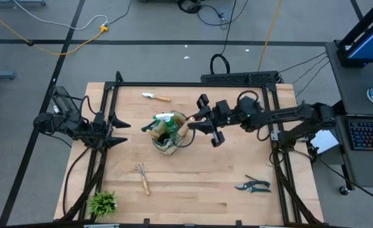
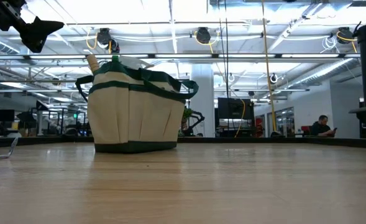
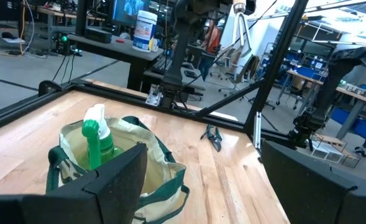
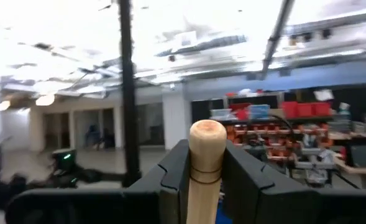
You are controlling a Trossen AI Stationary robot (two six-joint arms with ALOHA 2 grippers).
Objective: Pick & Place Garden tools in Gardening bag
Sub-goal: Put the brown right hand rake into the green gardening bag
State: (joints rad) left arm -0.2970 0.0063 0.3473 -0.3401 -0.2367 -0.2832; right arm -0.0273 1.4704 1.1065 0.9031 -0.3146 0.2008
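The beige gardening bag (image 1: pixel 167 134) with green trim stands on its base mid-table, and also shows in the low view (image 2: pixel 136 109). A green spray bottle (image 3: pixel 96 140) and a wooden handle (image 1: pixel 149 128) stick out of its mouth. My right gripper (image 1: pixel 197 124) hovers just right of the bag, shut on a wooden-handled tool (image 4: pixel 206 155) whose metal end hangs down. My left gripper (image 1: pixel 114 130) waits left of the bag, open and empty, and its left finger partly hides the bag in the left wrist view. My right gripper pinches the tool's wooden handle (image 4: pixel 205 186) between its two fingers (image 4: pixel 173 180), below the rounded free end (image 4: pixel 207 134). It comes level from the table's right. The handle stands across the fingers, rounded end up, clear of the table.
A trowel (image 1: pixel 156 97) lies at the far side, and a pronged rake (image 1: pixel 142 177) lies nearer the front. Dark pruning shears (image 1: pixel 254 185) lie at the front right. A small leafy plant (image 1: pixel 102 202) stands at the front left corner. A black frame (image 1: pixel 192 83) edges the table.
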